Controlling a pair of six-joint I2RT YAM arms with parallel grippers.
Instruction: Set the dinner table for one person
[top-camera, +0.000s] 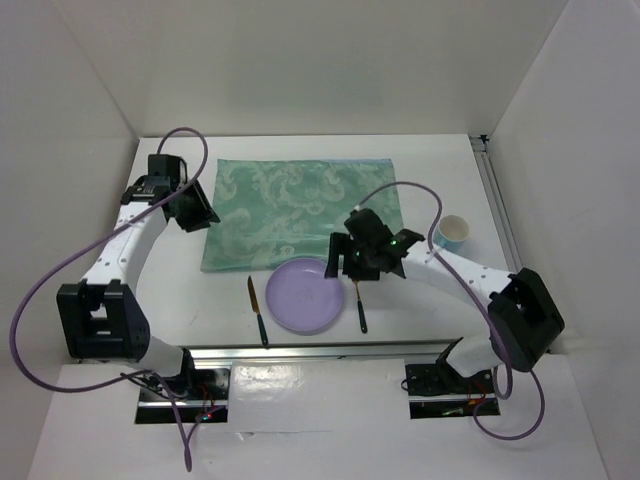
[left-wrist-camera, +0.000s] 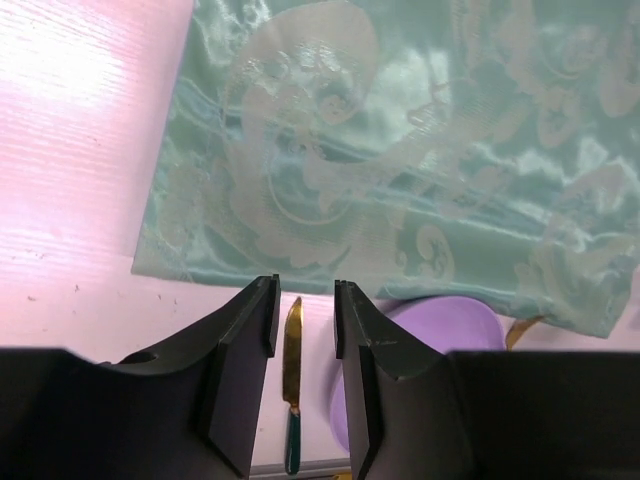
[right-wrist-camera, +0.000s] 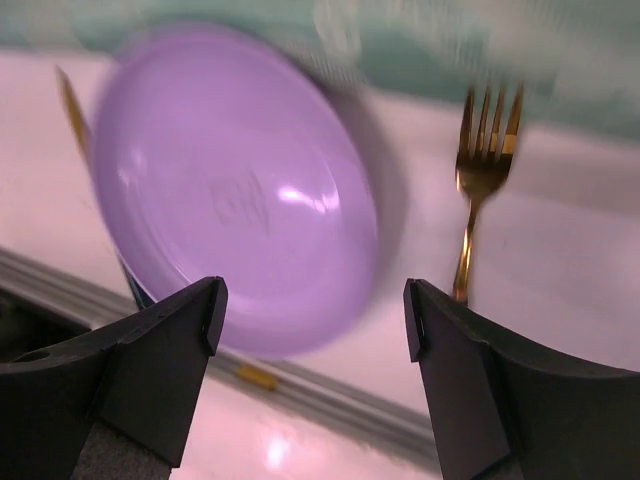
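Observation:
On the white dinner table (top-camera: 440, 180) lies a teal-green patterned mat (top-camera: 300, 210). In front of it sits a purple plate (top-camera: 308, 295), with a gold knife with a dark handle (top-camera: 257, 310) to its left and a gold fork (top-camera: 360, 305) to its right. My left gripper (top-camera: 200, 215) hovers over the mat's left edge. In the left wrist view it (left-wrist-camera: 305, 300) is open with nothing held; the knife (left-wrist-camera: 291, 350) shows far below through the gap. My right gripper (top-camera: 365, 262) hangs above the plate's right rim. It (right-wrist-camera: 313, 305) is open wide and empty over the plate (right-wrist-camera: 230, 190) and fork (right-wrist-camera: 480, 170).
A small white cup with a teal band (top-camera: 452, 233) stands on the table at the right, beyond the right arm. White walls enclose the table on three sides. A metal rail (top-camera: 330, 350) runs along the near edge in front of the plate.

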